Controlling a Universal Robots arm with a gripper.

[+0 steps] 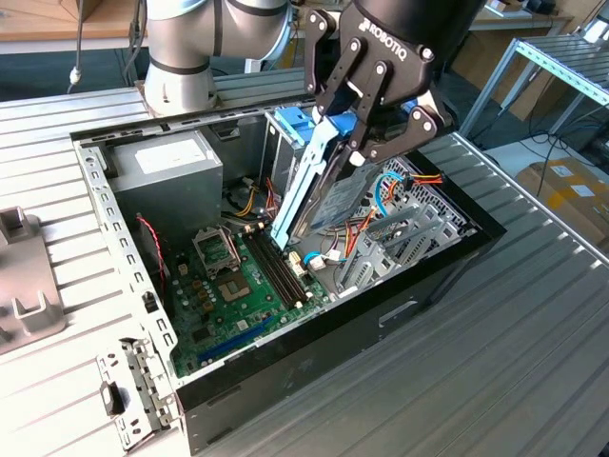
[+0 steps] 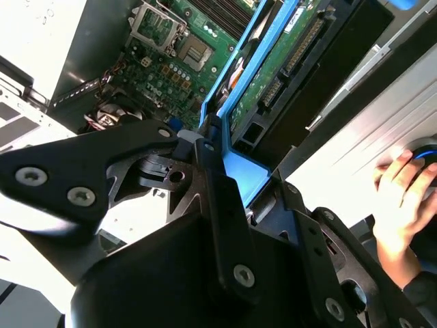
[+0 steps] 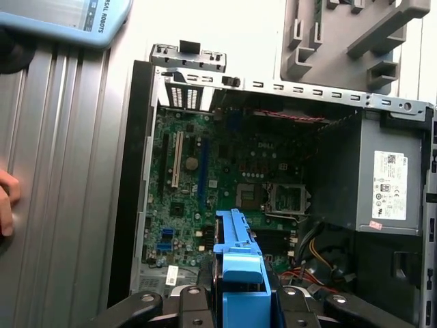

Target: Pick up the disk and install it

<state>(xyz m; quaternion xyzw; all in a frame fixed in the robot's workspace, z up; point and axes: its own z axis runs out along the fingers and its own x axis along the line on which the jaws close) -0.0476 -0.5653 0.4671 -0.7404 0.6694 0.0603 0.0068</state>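
One tool (image 1: pixel 344 136) clamped on the disk (image 1: pixel 298 188) at its blue rail end; disk hangs steeply tilted in the open computer case (image 1: pixel 107 224), lower end near the motherboard (image 1: pixel 224 305). Person's hand (image 2: pixel 403 198) lies outside the case in the second wrist view.

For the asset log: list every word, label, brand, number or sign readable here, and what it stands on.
Brand marks are noted, not quoted.
Black end effector: white maker's mark.
Grey-metal disk in light-blue plastic bracket, gripped by it: nothing readable.
Green motherboard: white maker's mark; the rest too small.
White sticker on the grey box-shaped power supply: too small.
Light-blue flat panel: dark maker's lettering.
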